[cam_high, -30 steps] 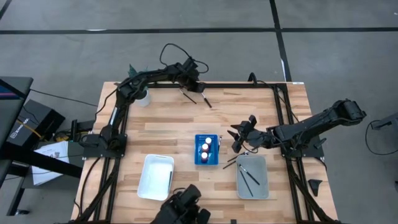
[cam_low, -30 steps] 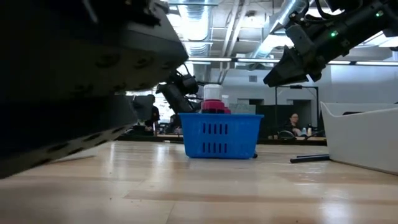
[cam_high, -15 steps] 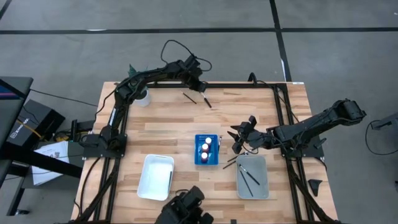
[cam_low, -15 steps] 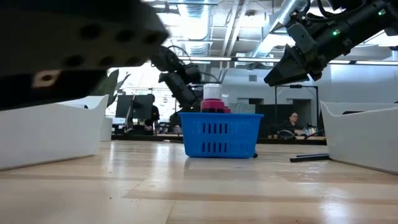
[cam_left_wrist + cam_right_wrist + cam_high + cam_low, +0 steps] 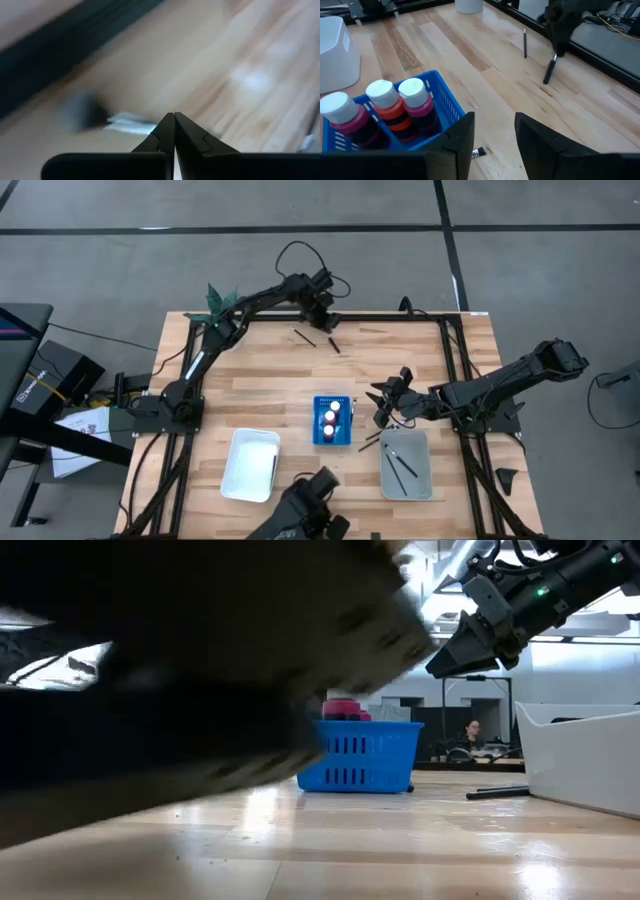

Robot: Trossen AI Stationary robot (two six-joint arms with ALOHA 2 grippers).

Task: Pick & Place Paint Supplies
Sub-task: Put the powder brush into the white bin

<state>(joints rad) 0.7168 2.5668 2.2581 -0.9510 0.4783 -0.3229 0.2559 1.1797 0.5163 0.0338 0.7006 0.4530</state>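
Note:
Three red paint bottles with white caps (image 5: 382,92) stand in the blue rack (image 5: 334,444). Two thin dark brushes lie on the wood near the far edge, one (image 5: 303,337) to the left of the other (image 5: 333,345). My left gripper (image 5: 327,323) is shut and points steeply down at the far end of the right-hand brush (image 5: 549,71). Beyond its fingertips the left wrist view shows a blurred silver ferrule (image 5: 129,123). My right gripper (image 5: 380,408) hovers open just right of the rack, with nothing between its fingers (image 5: 494,130). My left gripper has its shut fingertips (image 5: 555,53) right at the brush's far end (image 5: 553,60), coming from above at a slant. Whether they touch it, I cannot tell. The brush lies flat on the table.
A grey tray (image 5: 420,450) holding brushes sits near right, and a white tray (image 5: 250,465) near left. Three more brushes lie between the rack and the grey tray. A white cup (image 5: 468,5) stands at the far left. A dark blurred thing (image 5: 200,690) fills the upper left of the low view.
My left arm has stretched out, and its gripper has shifted a little toward the table's far right over the brushes. The brushes have stayed put. The dark thing at the near edge has slid right and now blocks much of the low view.

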